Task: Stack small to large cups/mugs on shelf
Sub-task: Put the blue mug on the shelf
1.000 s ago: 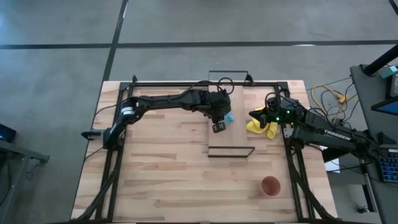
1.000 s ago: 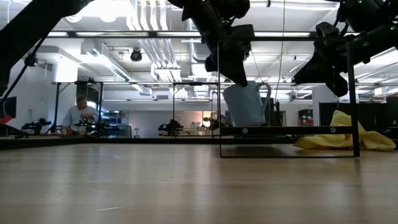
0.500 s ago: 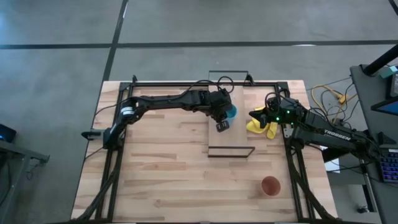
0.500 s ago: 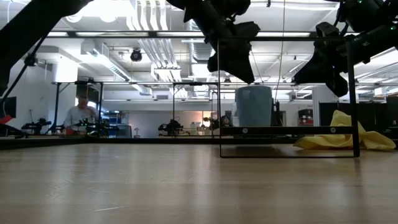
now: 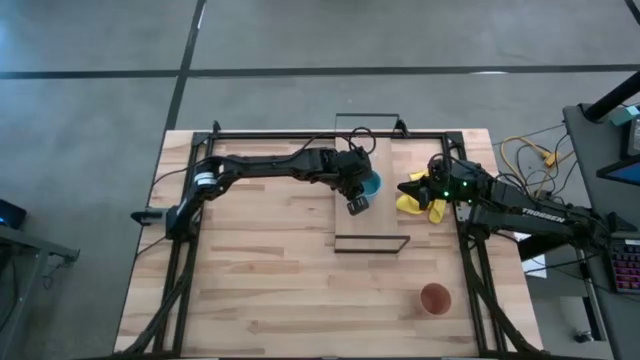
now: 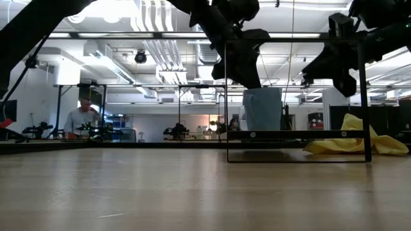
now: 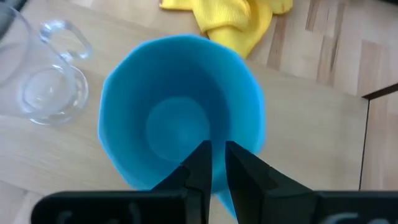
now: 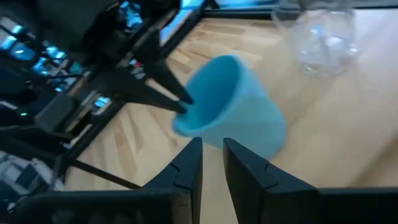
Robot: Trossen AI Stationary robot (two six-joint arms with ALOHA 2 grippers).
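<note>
The light-blue mug (image 5: 372,183) (image 6: 262,109) stands upright with its base on the shelf (image 5: 375,225), a narrow light-wood board in a black wire frame. My left gripper (image 5: 361,192) (image 7: 217,158) is above the mug, shut on its rim. The tiny clear glass cup (image 7: 46,87) (image 8: 320,37) stands on the board beside the mug. The brown-orange cup (image 5: 434,299) stands alone near the table's near right corner. My right gripper (image 5: 405,187) (image 8: 211,152) hovers over the yellow cloth, fingers close together and holding nothing. My left gripper holds the blue mug by its rim (image 7: 219,163), pinched with one finger (image 7: 202,162) inside the mug and the other outside. The fingers come from above, slanting down. The mug is upright with its base on the shelf board (image 6: 302,135).
A crumpled yellow cloth (image 5: 422,207) (image 6: 353,142) lies on the table just right of the shelf. The black frame rails (image 5: 300,135) run along the table's far edge and sides. Bare tabletop (image 5: 260,270) spreads across the left and near parts.
A second ago the mug hung tilted above the shelf in my left gripper. It has since been lowered and turned upright onto the board, where it now stands. My left gripper has stayed on its rim. My right gripper has tipped slightly over the cloth.
</note>
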